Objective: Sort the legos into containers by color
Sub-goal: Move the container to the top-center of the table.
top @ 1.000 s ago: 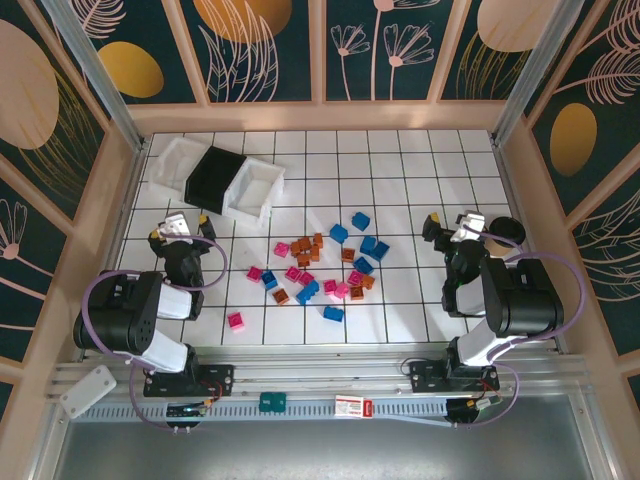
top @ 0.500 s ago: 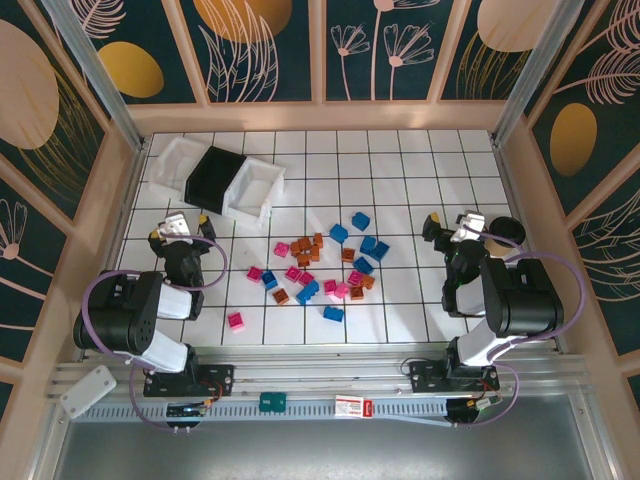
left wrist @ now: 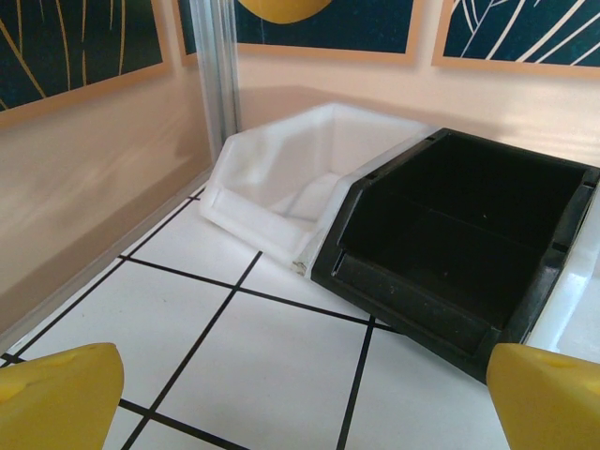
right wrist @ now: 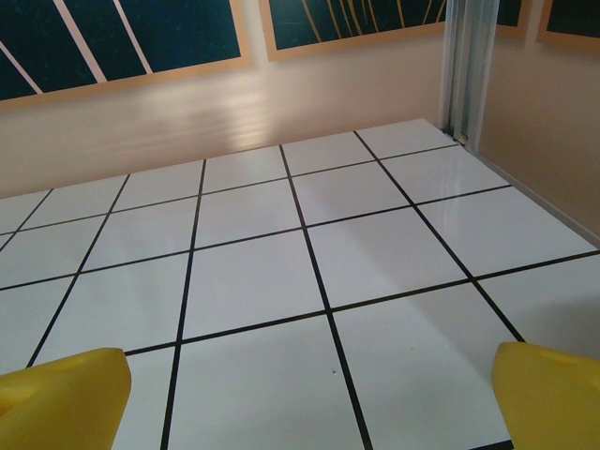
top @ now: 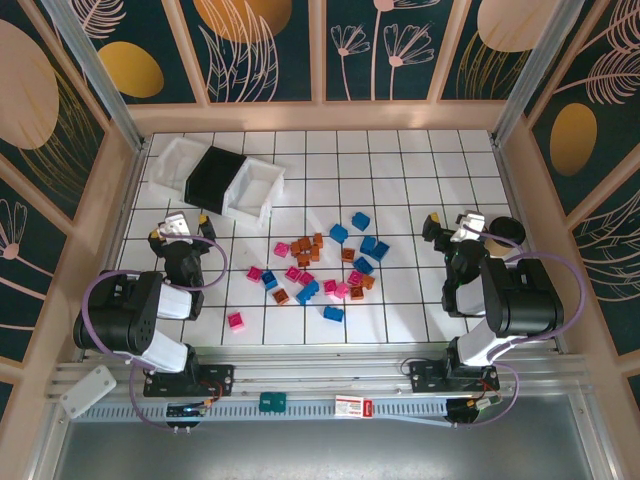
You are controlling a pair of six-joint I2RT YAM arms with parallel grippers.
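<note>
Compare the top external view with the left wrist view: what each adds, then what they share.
Top external adds the legos scattered mid-table, the right gripper open, and a round black cup. Left wrist adds a look into the black bin and the white bin beside it, both looking empty. Shared: those two bins, the tiled table, the open left gripper.

Upper right tiles (top: 420, 170) wide open | legos (top: 320, 265) clutter centre | containers (top: 215, 180) block upper left | black cup (top: 506, 229) crowds right edge

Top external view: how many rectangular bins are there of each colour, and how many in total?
White bins: 2
Black bin: 1
Total: 3
</note>
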